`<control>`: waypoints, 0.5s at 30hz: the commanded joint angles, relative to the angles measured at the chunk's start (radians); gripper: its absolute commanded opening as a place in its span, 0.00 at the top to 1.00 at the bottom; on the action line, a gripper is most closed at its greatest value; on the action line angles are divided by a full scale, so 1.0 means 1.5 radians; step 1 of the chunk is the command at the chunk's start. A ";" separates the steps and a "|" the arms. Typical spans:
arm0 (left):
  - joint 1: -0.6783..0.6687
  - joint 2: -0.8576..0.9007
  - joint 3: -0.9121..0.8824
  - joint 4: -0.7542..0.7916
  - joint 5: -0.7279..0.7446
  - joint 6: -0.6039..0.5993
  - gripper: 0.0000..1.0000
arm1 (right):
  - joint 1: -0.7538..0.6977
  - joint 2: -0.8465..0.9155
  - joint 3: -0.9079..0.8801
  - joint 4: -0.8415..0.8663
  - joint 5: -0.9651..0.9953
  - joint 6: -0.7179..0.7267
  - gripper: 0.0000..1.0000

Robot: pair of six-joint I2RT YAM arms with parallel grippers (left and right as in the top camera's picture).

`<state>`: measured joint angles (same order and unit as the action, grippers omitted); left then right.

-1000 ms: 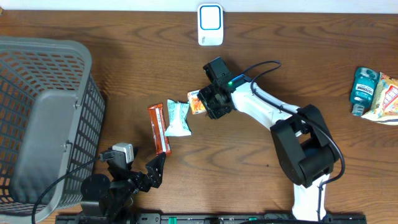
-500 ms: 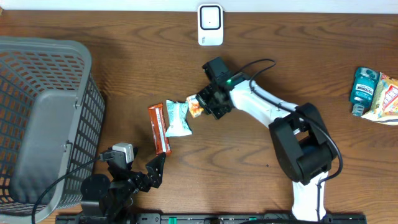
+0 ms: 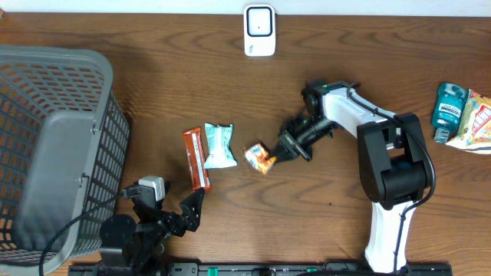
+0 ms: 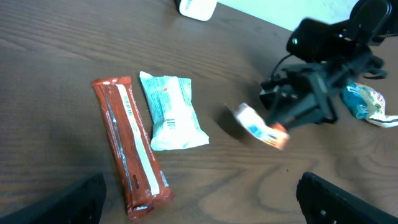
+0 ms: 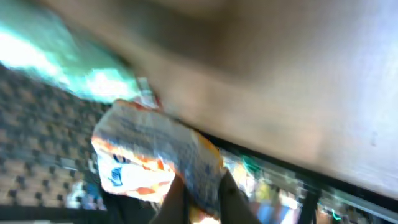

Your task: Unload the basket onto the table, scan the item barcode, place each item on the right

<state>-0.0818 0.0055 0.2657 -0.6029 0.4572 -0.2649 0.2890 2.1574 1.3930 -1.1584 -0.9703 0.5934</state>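
The item, a small orange-and-white snack packet (image 3: 259, 159), hangs just above the table's middle. My right gripper (image 3: 281, 150) is shut on its right end. In the right wrist view the packet (image 5: 152, 155) fills the lower left, pinched between my right gripper (image 5: 202, 200) and blurred by motion. The left wrist view shows the packet (image 4: 261, 127) held off the wood. The white scanner (image 3: 259, 31) stands at the back edge. My left gripper (image 3: 189, 211) rests open near the front edge, holding nothing.
A red bar (image 3: 196, 159) and a teal packet (image 3: 219, 146) lie side by side left of the held item. A grey mesh basket (image 3: 54, 146) fills the left side. At the far right lie a teal pack (image 3: 449, 106) and an orange-white bag (image 3: 476, 123).
My right gripper has shut on the orange packet, lifted it from beside the teal packet and swung it right and toward the front. The left arm has not moved.
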 commanded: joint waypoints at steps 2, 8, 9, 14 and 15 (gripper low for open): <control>0.002 -0.001 0.002 0.000 -0.004 -0.001 0.02 | -0.002 0.007 -0.003 -0.127 -0.066 -0.316 0.99; 0.002 -0.001 0.002 0.000 -0.004 -0.001 0.02 | 0.012 0.003 -0.003 -0.363 -0.139 -0.685 0.99; 0.002 -0.001 0.002 0.000 -0.004 -0.001 0.02 | 0.016 -0.003 -0.010 -0.363 -0.151 -0.698 0.99; 0.002 -0.001 0.002 0.000 -0.004 -0.001 0.02 | 0.030 -0.016 -0.029 -0.363 -0.153 -0.721 0.99; 0.002 -0.001 0.002 0.000 -0.004 -0.001 0.02 | 0.033 -0.017 -0.033 -0.363 -0.153 -0.721 0.99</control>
<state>-0.0818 0.0055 0.2657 -0.6029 0.4572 -0.2649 0.3195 2.1571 1.3632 -1.7020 -1.1526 -0.3584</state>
